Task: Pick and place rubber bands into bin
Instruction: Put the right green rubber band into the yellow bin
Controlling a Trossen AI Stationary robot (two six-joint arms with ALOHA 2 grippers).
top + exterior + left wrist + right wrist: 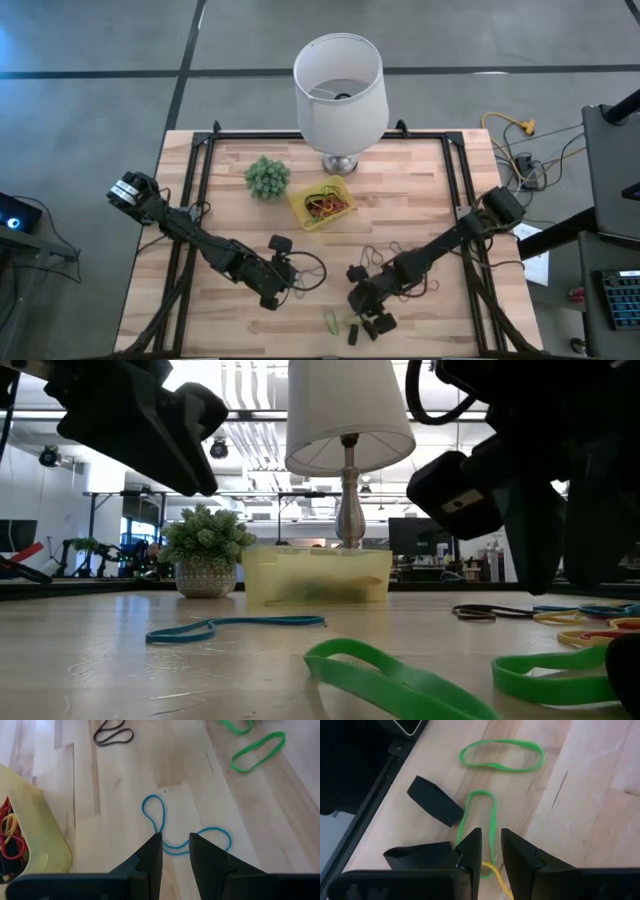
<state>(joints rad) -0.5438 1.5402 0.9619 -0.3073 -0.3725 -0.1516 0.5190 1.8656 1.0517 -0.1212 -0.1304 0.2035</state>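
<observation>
The yellow bin (322,203) sits mid-table before the lamp and holds several rubber bands (9,832). More bands lie loose: a twisted blue one (161,822), green loops (500,755) and a cluster (392,255) by the right arm. My left gripper (175,845) hangs above the blue band, narrowly open and clear of the table (150,420). My right gripper (491,845), also narrowly open, hovers over one side of a long green band (479,815) near the near edge. A yellow band (496,875) shows through its gap.
A white lamp (340,90) and a fuzzy green ball plant (267,177) stand behind the bin. Small dark stubby pieces (435,800) lie beside the green bands near the table's near edge (370,325). Black frame rails run along both table sides (195,190).
</observation>
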